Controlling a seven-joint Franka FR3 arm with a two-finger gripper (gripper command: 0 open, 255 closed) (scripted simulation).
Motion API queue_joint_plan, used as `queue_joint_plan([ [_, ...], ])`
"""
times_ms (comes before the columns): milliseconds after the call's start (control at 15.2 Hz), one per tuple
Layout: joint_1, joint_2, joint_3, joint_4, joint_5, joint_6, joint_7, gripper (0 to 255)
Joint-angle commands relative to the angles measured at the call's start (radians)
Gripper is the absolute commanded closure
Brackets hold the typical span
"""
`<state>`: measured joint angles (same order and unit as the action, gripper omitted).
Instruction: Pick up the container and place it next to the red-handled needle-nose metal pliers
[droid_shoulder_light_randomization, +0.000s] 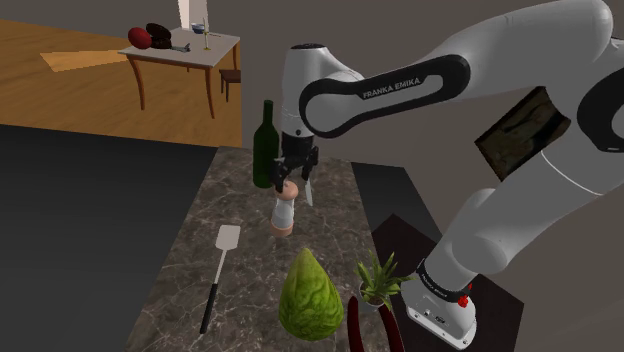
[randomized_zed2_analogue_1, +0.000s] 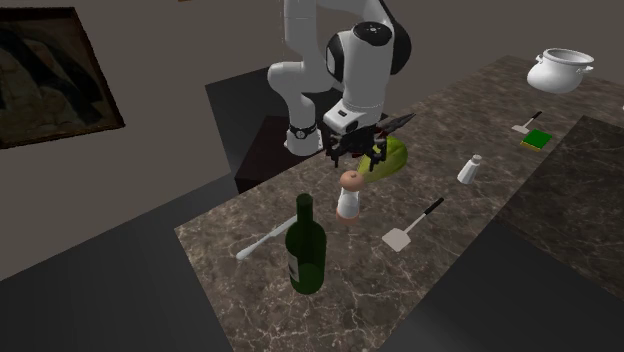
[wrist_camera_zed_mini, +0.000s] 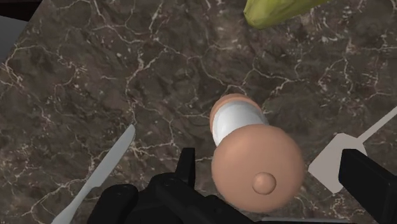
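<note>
The container (droid_shoulder_light_randomization: 284, 214) is a small white shaker with a tan domed cap and tan base, upright on the dark marble counter (droid_shoulder_light_randomization: 190, 250). My black gripper (droid_shoulder_light_randomization: 295, 183) hangs directly over its cap, open. In the wrist view the cap (wrist_camera_zed_mini: 257, 168) sits between the two fingers of the gripper (wrist_camera_zed_mini: 267, 159), which stand apart and do not clasp it. The second exterior view shows the gripper (randomized_zed2_analogue_1: 358, 162) just above the container (randomized_zed2_analogue_1: 348, 197). The red-handled pliers (droid_shoulder_light_randomization: 357, 320) lie near the counter's front edge, beside a small plant.
A dark green wine bottle (droid_shoulder_light_randomization: 264, 145) stands just behind the container. A spatula (droid_shoulder_light_randomization: 220, 270), a big green leafy vegetable (droid_shoulder_light_randomization: 309, 295) and a potted plant (droid_shoulder_light_randomization: 378, 280) lie nearer. A knife (randomized_zed2_analogue_1: 265, 240), a small shaker (randomized_zed2_analogue_1: 470, 168) and a white pot (randomized_zed2_analogue_1: 560, 70) also sit on the counter.
</note>
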<state>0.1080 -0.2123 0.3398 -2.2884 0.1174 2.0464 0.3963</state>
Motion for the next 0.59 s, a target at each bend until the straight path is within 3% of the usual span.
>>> queue_joint_plan([
  [0,0.001,0.015,0.004,-0.017,-0.001,0.032,0.004,0],
  [528,0.002,0.041,0.010,-0.056,-0.005,0.097,0.009,0],
])
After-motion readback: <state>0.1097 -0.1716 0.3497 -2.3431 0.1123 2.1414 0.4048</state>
